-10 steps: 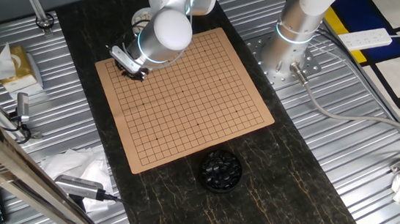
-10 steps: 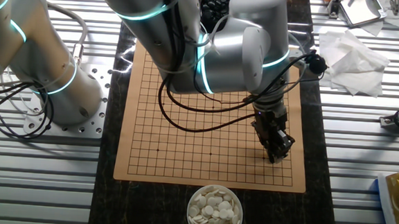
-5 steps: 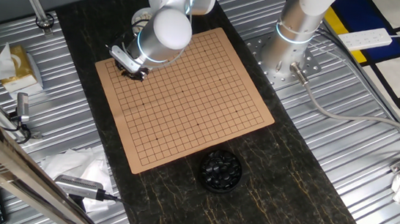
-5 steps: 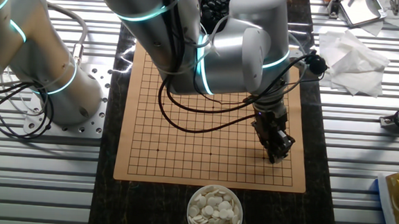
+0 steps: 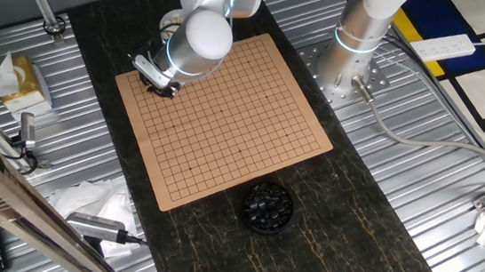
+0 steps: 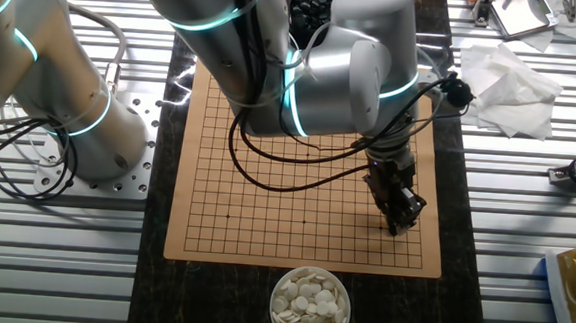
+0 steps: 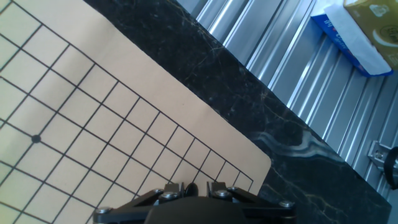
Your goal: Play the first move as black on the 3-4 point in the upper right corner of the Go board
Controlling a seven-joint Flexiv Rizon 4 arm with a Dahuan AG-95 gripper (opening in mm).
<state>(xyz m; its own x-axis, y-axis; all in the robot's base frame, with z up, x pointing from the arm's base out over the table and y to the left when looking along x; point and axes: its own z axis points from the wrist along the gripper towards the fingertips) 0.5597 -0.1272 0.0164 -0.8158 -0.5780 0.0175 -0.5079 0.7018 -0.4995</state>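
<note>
- Nothing has shifted since the earlier frames: my gripper (image 6: 397, 220) hangs at the same spot over the Go board (image 6: 267, 180), tips low over the corner region nearest the tissue pack (image 7: 360, 31).
- Board: flat, square, tan and matte, ruled with thin black grid lines. One small round star dot (image 7: 36, 139) shows in the hand view, well inboard of the rounded corner.
- Beneath the board lies a dark mat (image 5: 341, 226) with pale marble veining, on a ribbed metal table (image 5: 450, 201).
- Off one board edge stands a round black bowl (image 5: 268, 206) heaped with glossy black stones. Off the opposite edge stands a white bowl (image 6: 309, 303) of flat, pale white stones.
- Tissue pack: blue wrapper with a yellow top; its printing is too blurred to read.
- Gripper state: in the hand view the fingers (image 7: 168, 194) sit close together at the lower edge, but I cannot tell whether they are closed on anything.
- Black stone: none lies on the board's visible grid, and I cannot tell whether one sits between the fingers.
- 3-4 point: unmarked; I cannot single out this crossing beneath the gripper.
</note>
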